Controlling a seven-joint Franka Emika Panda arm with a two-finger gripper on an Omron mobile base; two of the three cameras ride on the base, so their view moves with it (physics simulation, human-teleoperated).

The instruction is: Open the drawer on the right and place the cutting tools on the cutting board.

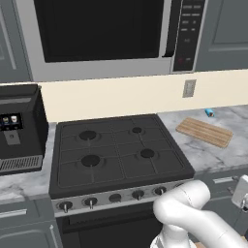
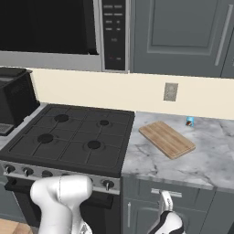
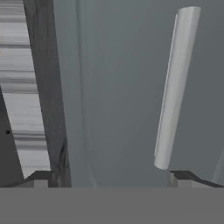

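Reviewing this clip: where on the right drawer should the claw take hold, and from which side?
Grip the small silver bar handle near its middle, coming straight at the flat grey front of the drawer from the room side. The bar seems to stand proud of the front, which itself offers no edge. The claw is open, fingertips wide enough to straddle it.

Slatted wooden cutting board [image 2: 167, 139] on glossy marble counter [image 2: 205, 160] (drawer [image 3: 127, 87] front matt grey).

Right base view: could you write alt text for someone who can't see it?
A closed grey drawer with a silver bar handle sits under a marble counter, with the robot's end effector right at that handle. On the counter lie a wooden cutting board and a small blue object; a black stove stands left.
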